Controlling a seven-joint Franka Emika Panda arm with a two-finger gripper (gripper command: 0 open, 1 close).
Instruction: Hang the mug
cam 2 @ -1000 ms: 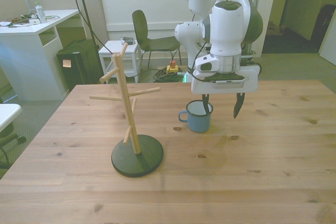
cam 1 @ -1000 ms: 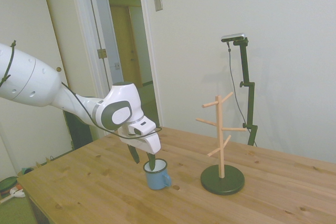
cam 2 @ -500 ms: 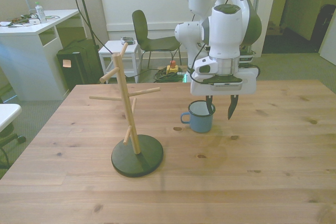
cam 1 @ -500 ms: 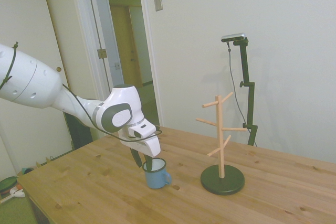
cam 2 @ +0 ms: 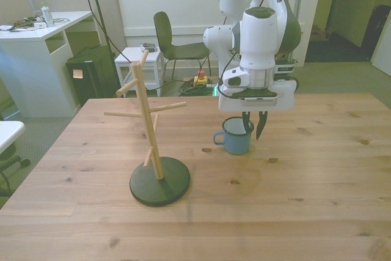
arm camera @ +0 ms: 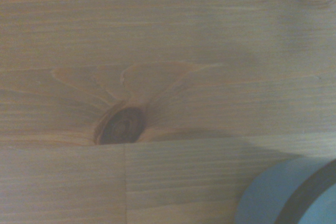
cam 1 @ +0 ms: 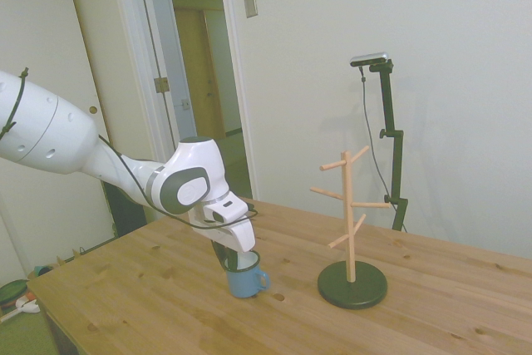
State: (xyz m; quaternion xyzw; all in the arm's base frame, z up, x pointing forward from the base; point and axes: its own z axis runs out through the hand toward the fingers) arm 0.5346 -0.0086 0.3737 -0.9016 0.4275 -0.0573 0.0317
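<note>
- Surface (cam 2: pixel 317 169): the wooden top carries two things, a peg stand and the mug, standing well apart. In the wrist view a dark knot (arm camera: pixel 122 126) in the grain lies close by the mug's blue wall.
- Arm: it reaches down over the mug, lower and closer in than a second ago.
- Peg stand (cam 2: pixel 153 128): upright on its dark round base toward the front view's left; every peg is bare.
- Claw (cam 2: pixel 253 128): a second ago its fingers stood wide. Now they are narrow, one finger inside the mug and one outside, straddling the wall on the front view's right. Whether they already press the wall cannot be told.
- Mug (cam 2: pixel 235 137): it stands upright on the surface, handle toward the front view's left, unlifted. The grasp looks nearly made; lifting and hanging remain.
</note>
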